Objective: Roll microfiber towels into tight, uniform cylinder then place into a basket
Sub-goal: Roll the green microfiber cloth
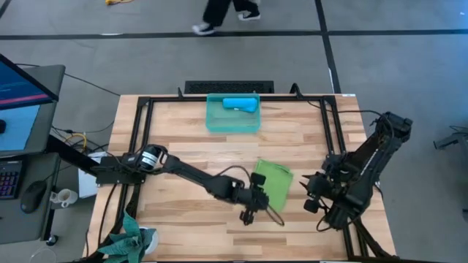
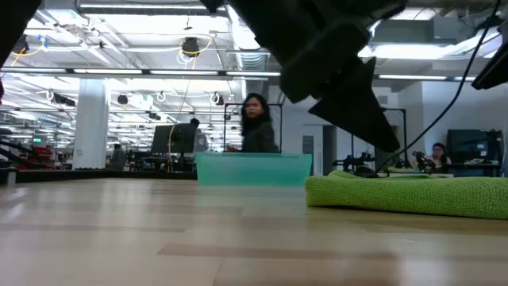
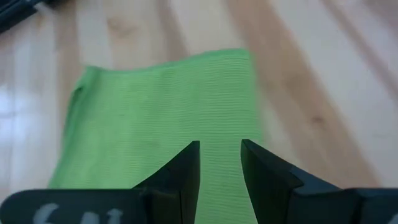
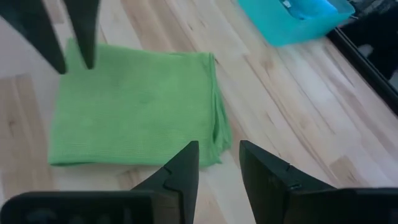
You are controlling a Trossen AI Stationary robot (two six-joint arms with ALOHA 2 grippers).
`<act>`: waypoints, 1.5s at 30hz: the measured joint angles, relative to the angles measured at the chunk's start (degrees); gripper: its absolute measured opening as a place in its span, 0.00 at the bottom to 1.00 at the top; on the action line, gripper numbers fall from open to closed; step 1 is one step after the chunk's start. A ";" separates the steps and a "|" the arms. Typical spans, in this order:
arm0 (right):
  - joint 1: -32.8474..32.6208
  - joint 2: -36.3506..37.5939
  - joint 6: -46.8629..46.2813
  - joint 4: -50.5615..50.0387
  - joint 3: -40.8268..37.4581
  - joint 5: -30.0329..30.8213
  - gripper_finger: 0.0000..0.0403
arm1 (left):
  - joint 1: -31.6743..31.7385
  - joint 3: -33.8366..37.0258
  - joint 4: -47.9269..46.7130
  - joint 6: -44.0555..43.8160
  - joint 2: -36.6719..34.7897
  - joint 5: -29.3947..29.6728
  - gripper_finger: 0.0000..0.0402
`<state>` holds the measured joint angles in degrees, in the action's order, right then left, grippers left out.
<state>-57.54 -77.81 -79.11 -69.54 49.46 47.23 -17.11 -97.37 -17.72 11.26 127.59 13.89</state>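
Note:
The lime green towel (image 1: 275, 183) lies flat and folded on the wooden table, right of centre; it also shows in the low view (image 2: 409, 195). My left gripper (image 1: 252, 206) hangs open over the towel's near left corner, its fingertips (image 2: 387, 143) a little above the cloth and nothing between them (image 3: 220, 158). My right gripper (image 1: 311, 199) stands open off the towel's right side, above the table, also holding nothing (image 4: 219, 158). The teal see-through basket (image 1: 232, 123) sits at the far middle with a rolled sky-blue towel (image 1: 240, 104) inside.
A black frame (image 1: 146, 102) runs around the table's edges. A dark teal cloth (image 1: 128, 241) hangs off the near left corner. Bare wood lies between the basket and the green towel. A person (image 2: 258, 123) stands beyond the far edge.

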 joint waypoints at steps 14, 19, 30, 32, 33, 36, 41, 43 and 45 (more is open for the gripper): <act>2.94 -0.25 0.23 1.21 -0.16 -0.64 0.34 | 5.38 -0.01 1.62 -0.84 0.00 -15.84 0.27; 2.94 -0.25 3.52 2.79 -0.16 -0.72 0.34 | 3.92 0.01 -1.00 -1.27 0.00 -16.46 0.27; 2.94 -0.28 9.11 7.61 -0.16 -0.73 0.34 | 0.90 0.01 -5.19 -2.66 0.00 -16.00 0.27; 2.94 -0.28 9.11 7.59 -0.16 -0.73 0.34 | 0.34 0.01 -8.74 -3.55 0.00 -15.43 0.27; 2.94 -0.28 9.11 7.61 -0.16 -0.73 0.34 | -0.02 0.01 -10.67 -3.90 -0.02 -15.10 0.27; 2.94 -0.28 9.11 7.61 -0.16 -0.73 0.34 | -1.46 0.03 -15.65 -4.29 -0.14 -14.90 0.27; 2.94 -0.28 9.11 7.67 -0.16 -0.73 0.34 | -4.58 0.09 -20.50 -5.42 -1.37 -14.93 0.27; 2.94 -0.28 9.11 7.71 -0.16 -0.73 0.34 | -5.49 0.09 -21.62 -5.54 -2.64 -14.67 0.27; 2.94 -0.30 9.11 7.90 -0.16 -0.73 0.34 | -6.25 0.09 -22.88 -5.72 -3.96 -13.69 0.27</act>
<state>-54.61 -78.11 -70.00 -61.64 49.30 46.50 -23.36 -97.27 -40.60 5.54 123.63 0.20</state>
